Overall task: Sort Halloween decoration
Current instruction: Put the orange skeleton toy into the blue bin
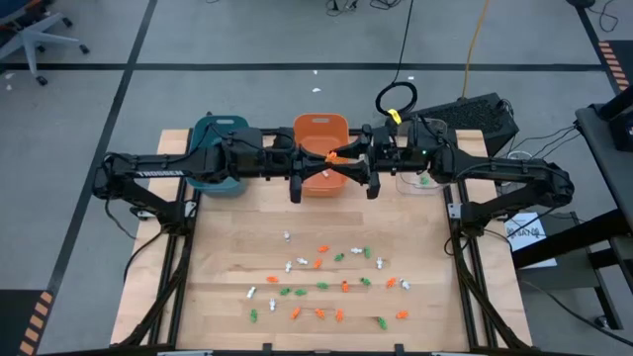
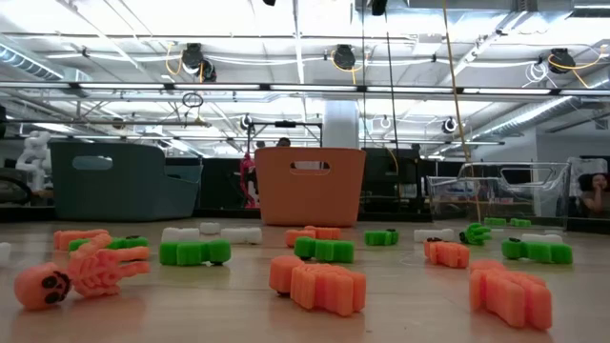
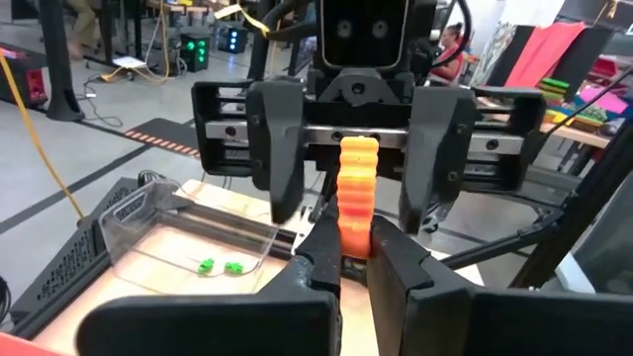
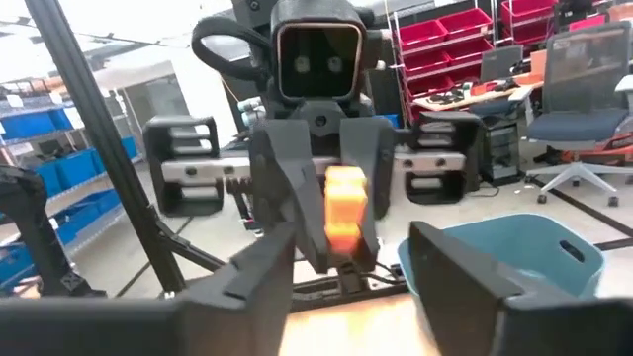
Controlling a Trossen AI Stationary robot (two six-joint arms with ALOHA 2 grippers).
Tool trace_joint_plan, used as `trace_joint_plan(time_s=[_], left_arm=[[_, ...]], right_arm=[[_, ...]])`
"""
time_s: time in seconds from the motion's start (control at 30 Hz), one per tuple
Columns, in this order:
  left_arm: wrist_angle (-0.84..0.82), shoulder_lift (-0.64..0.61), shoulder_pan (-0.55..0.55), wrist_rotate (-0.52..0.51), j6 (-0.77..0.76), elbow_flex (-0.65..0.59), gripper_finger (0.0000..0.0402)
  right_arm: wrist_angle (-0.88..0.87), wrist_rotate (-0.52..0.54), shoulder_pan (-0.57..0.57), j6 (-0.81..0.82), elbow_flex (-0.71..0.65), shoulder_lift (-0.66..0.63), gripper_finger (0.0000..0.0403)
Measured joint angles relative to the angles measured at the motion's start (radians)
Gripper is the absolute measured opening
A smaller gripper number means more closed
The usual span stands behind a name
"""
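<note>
My two grippers meet tip to tip, high over the orange bin. My left gripper is shut on an orange ribbed trinket. My right gripper is open; its fingers stand apart on either side of the trinket's far end and do not touch it. Many small orange, green and white Halloween decoration pieces lie flat and scattered on the wooden table's near half. Two green ones lie in the clear bin. My left gripper pinches one end of the orange trinket between its two fingers. The fingers point level, from the table's left toward its right. The rest of the trinket juts out past the fingertips toward my right gripper, lifted clear above the orange bin.
Along the table's far edge stand a teal bin on the left, the orange bin in the middle and the clear bin on the right. A strip of bare wood lies between the bins and the scattered pieces. A person sits in the room beyond.
</note>
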Motion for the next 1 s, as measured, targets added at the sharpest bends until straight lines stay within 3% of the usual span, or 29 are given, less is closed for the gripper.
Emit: trace_joint_plan(time_s=[0.2,0.47,1.0], left_arm=[[-0.02,-0.029,0.003,0.0,0.0,0.0,0.0016],[-0.152,-0.105,0.055,0.001,-0.004,0.0,0.0016],[-0.75,-0.231,0.295,-0.035,-0.121,0.0,0.0015]], right_arm=[[-0.059,0.049,0.0,-0.033,0.0,-0.031,0.0239],[-0.102,0.131,-0.001,-0.034,0.0,-0.055,0.024],[-0.132,0.135,0.0,-0.041,0.0,-0.06,0.0235]])
